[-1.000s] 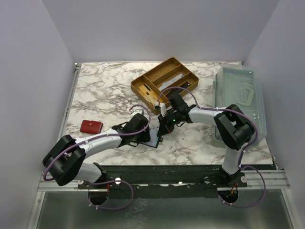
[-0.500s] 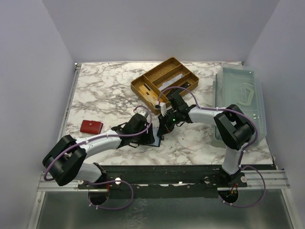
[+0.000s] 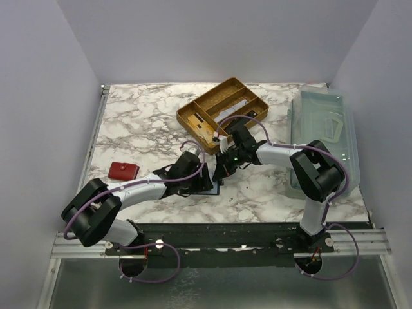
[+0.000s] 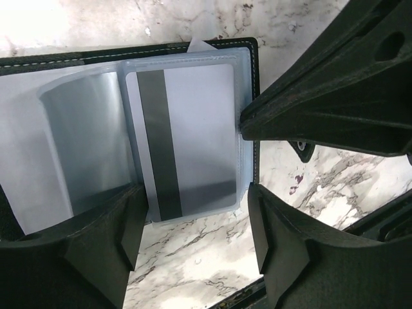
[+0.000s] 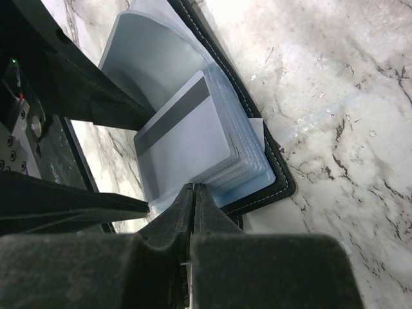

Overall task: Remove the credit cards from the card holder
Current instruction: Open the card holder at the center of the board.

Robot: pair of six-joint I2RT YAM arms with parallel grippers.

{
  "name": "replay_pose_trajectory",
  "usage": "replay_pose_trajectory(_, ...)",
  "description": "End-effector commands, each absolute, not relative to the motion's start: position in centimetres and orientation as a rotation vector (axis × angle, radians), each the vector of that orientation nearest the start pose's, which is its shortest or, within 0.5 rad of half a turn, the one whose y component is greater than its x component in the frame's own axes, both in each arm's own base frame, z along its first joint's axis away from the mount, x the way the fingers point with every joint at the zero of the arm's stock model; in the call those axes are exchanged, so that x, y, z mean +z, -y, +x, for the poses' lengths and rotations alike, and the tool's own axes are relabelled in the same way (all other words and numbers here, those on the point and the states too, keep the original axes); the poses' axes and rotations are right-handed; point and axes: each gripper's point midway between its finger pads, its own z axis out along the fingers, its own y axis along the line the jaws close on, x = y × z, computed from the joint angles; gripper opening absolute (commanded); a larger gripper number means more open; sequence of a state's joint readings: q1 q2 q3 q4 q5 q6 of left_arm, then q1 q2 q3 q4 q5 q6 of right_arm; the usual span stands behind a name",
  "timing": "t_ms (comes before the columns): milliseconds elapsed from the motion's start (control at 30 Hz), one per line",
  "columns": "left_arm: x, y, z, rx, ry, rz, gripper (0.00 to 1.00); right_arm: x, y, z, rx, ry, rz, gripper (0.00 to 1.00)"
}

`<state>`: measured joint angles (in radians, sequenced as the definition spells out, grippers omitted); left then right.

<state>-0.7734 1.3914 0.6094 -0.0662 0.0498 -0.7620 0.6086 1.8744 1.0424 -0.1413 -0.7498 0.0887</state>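
The black card holder [image 3: 211, 187] lies open on the marble between my two grippers, its stitched rim showing in the left wrist view [image 4: 129, 48] and the right wrist view [image 5: 273, 164]. A pale grey-blue credit card [image 4: 190, 141] with a black stripe sits in the top clear sleeve; it also shows in the right wrist view [image 5: 183, 138]. My left gripper [image 4: 193, 241] is open, its fingers either side of the card's lower edge [image 3: 201, 180]. My right gripper [image 5: 193, 188] is shut, its tip against the side edge of the sleeve stack [image 3: 221, 174]. Any other cards are hidden under the sleeves.
A gold wooden tray [image 3: 222, 112] with compartments stands just behind the grippers. A small red pouch [image 3: 122, 170] lies at the left. A clear plastic bin [image 3: 325, 132] stands along the right edge.
My left gripper has moved right, closing in on the holder. The holder has shifted slightly. The right gripper has stayed at the holder's edge.
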Motion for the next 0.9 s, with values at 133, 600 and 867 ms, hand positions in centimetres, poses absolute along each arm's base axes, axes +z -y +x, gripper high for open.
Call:
replay_pose_trajectory(133,1.1,23.9,20.4,-0.583,-2.626,-0.051,0.68,4.2,-32.7,24.1,1.373,-2.394,-0.914,0.00)
replay_pose_trajectory(600,2.8,25.0,20.6,-0.652,-2.585,-0.052,0.55,6.1,-33.2,22.8,1.573,-2.331,-0.912,0.00)
replay_pose_trajectory(867,3.8,24.8,19.8,-0.864,-2.547,-0.127,0.44,8.5,-32.1,24.1,1.594,-2.206,-0.948,0.10)
